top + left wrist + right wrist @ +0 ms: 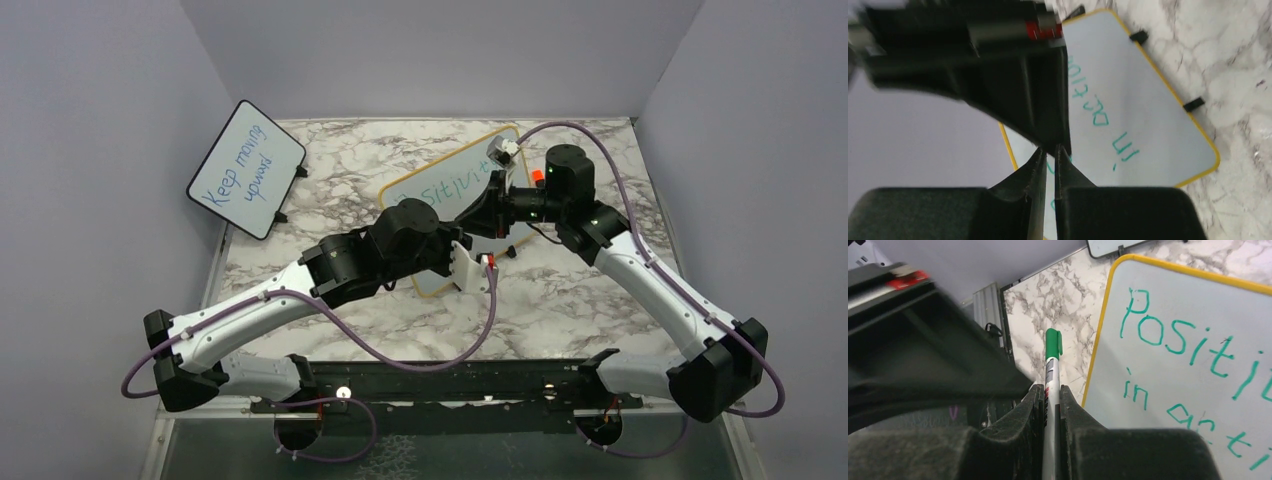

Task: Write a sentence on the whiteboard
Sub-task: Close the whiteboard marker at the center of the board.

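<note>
The right gripper (1050, 390), bottom centre, clamped a green marker (1053, 347). The whiteboard (1198, 295) bearing the sentence (1175, 337) filled the frame's right. The left gripper's (1049, 152) fingers stood nearly together; they pinched nothing.

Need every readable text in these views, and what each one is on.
"Keep moving upward": blue, on the small board.
"Positi" over "in acti": green, on the whiteboard, cut off at the right wrist view's edge.
"in action": same whiteboard, second line, seen in the left wrist view.
"sitivit": same whiteboard, top view, the rest hidden by the arms.
Label on the marker in the right tool: too blurred to read.
</note>
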